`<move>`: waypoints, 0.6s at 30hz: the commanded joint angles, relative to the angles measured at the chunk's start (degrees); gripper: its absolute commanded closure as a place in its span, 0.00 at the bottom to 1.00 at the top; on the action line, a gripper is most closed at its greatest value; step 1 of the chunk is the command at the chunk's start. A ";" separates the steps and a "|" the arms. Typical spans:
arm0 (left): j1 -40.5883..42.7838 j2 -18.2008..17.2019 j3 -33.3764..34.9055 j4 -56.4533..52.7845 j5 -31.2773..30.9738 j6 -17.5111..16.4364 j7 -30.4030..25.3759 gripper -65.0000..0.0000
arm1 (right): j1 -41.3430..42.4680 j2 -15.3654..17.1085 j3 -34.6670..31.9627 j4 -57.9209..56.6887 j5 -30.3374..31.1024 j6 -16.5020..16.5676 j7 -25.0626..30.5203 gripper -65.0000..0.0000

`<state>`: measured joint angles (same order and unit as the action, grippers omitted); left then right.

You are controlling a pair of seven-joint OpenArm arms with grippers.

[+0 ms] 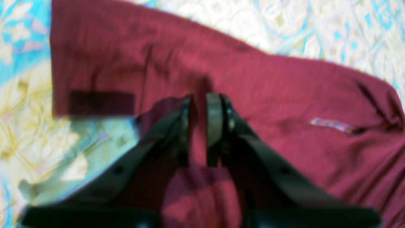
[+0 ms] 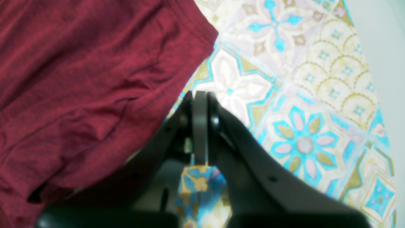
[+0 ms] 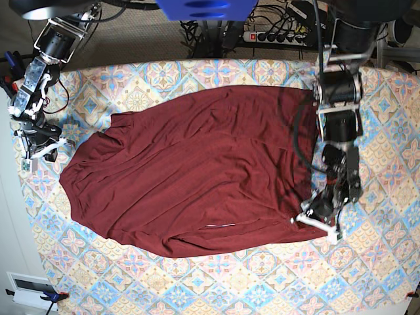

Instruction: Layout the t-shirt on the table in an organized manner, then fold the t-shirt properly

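Note:
The dark maroon t-shirt (image 3: 197,170) lies spread across the middle of the patterned table (image 3: 367,275), wrinkled, its hem toward the front. My left gripper (image 3: 319,220) sits at the shirt's right front corner. In the left wrist view its jaws (image 1: 202,98) stand a narrow gap apart with the t-shirt (image 1: 253,79) in the gap and bunched behind them; the picture is blurred. My right gripper (image 3: 41,149) is held above the table off the shirt's left edge. In the right wrist view it (image 2: 200,93) is shut and empty, with the t-shirt (image 2: 79,79) beside it on the left.
A small striped label (image 1: 332,125) shows on the shirt's fabric. A power strip (image 3: 275,36) and cables lie behind the table's far edge. The table's edge (image 2: 376,95) runs close on the right of the right wrist view.

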<state>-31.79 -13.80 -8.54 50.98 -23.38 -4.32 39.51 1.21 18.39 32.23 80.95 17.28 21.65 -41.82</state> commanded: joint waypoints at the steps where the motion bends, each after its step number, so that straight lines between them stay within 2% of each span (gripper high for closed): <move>1: 0.36 -1.45 -0.21 3.57 -0.14 -0.03 -1.22 0.82 | 0.94 1.34 0.34 1.12 0.70 0.02 1.34 1.00; 5: 6.87 -2.24 -0.30 9.37 -0.23 -0.12 0.45 0.70 | 1.12 1.34 0.34 0.86 0.70 0.02 1.34 1.00; 10: 10.56 -3.12 -0.39 10.34 -2.78 -0.12 1.15 0.55 | 1.29 1.26 0.34 0.77 0.70 0.02 1.34 1.00; 15: 10.82 -2.68 -0.04 10.16 -3.31 -0.21 1.15 0.53 | 1.29 1.26 0.34 0.77 0.70 0.02 1.34 1.00; 18: 10.74 -0.57 -0.04 10.07 -2.95 -0.30 1.15 0.53 | 1.29 0.90 0.34 0.86 0.79 0.02 1.34 1.00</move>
<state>-19.57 -14.39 -8.58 60.12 -25.52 -4.25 40.29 1.56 18.26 32.27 80.82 17.34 21.78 -41.67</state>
